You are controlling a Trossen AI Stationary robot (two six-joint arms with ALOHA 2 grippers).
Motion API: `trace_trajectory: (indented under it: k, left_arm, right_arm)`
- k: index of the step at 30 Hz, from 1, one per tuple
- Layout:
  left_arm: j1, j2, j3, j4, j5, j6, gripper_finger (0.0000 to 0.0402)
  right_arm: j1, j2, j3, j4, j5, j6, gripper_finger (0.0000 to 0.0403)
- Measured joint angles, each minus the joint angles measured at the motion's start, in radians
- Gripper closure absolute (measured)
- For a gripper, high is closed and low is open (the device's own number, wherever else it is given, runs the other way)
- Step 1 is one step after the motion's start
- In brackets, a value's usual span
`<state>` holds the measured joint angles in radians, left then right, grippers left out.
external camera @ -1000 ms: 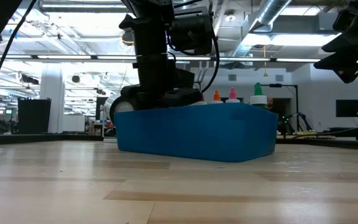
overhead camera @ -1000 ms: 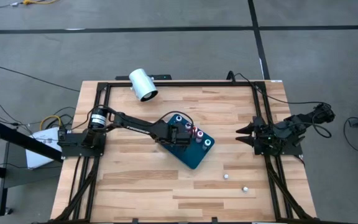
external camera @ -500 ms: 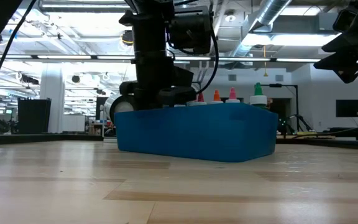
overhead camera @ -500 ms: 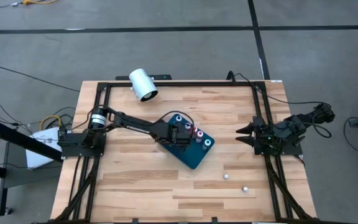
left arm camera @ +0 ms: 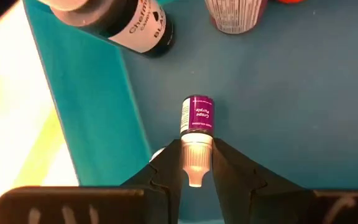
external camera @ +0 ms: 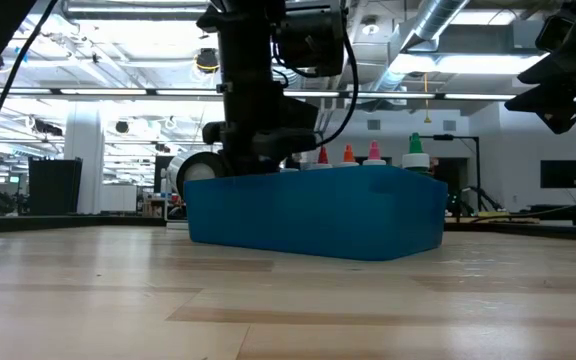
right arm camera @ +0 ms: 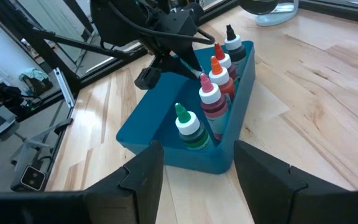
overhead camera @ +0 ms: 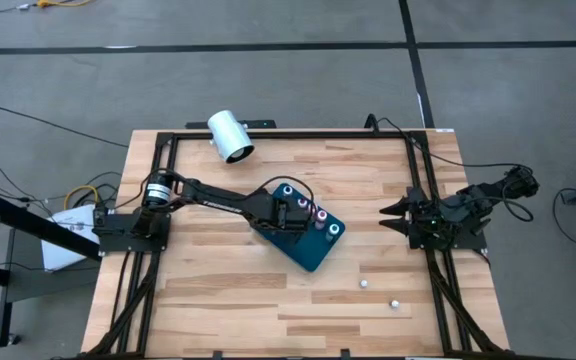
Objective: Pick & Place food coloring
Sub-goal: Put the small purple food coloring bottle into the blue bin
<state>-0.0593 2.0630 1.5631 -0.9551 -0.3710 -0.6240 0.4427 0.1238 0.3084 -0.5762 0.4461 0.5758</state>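
A teal tray (overhead camera: 306, 252) lies aslant at mid-table. Several food coloring bottles stand along its far wall, with green (right arm camera: 190, 127), pink (right arm camera: 211, 99), orange (right arm camera: 220, 73) and black (right arm camera: 232, 42) tops. My left gripper (overhead camera: 290, 212) points steeply down into the tray's left half. It is shut on a small bottle with a purple label (left arm camera: 197, 116). My right gripper (overhead camera: 393, 213) waits open at the table's right edge, raised and holding nothing. My left gripper pinches the purple bottle's pale cap end (left arm camera: 195, 163) between its two fingertips. The fingers come from above, slanting down, and lie along the bottle. The labelled body (left arm camera: 197, 118) sticks out past the fingertips toward the tray floor; whether its base rests there I cannot tell.
A big white cylinder (overhead camera: 230, 136) lies on its side at the table's far left. Two tiny white bits (overhead camera: 364, 283) (overhead camera: 395, 303) sit on the wood near the right front. Black frame rails (overhead camera: 423, 180) run along the table's edges.
My left gripper has rolled its wrist a little inside the tray and stands slightly higher in the low view. The tray and the other bottles have stayed put.
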Motion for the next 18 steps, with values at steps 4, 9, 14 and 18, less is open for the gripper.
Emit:
trace_trajectory:
  k: [4,9,14,18]
  left_arm:
    - [-0.001,0.0,0.0,-0.001,0.043,0.036,0.0331]
    - [-0.001,0.0,0.0,-0.005,0.102,0.094,0.0331]
    - [-0.001,0.0,0.0,-0.05,0.128,0.144,0.0331]
    - [-0.001,0.0,0.01,-0.114,0.131,0.158,0.0331]
  right_arm:
    - [0.0,0.0,0.0,0.0,0.0,0.0,0.0219]
    - [0.0,0.0,0.0,0.0,0.001,0.0,0.0222]
    - [0.0,0.0,0.0,0.0,0.001,0.0,0.0221]
    - [0.0,0.0,0.0,0.0,0.001,-0.004,0.022]
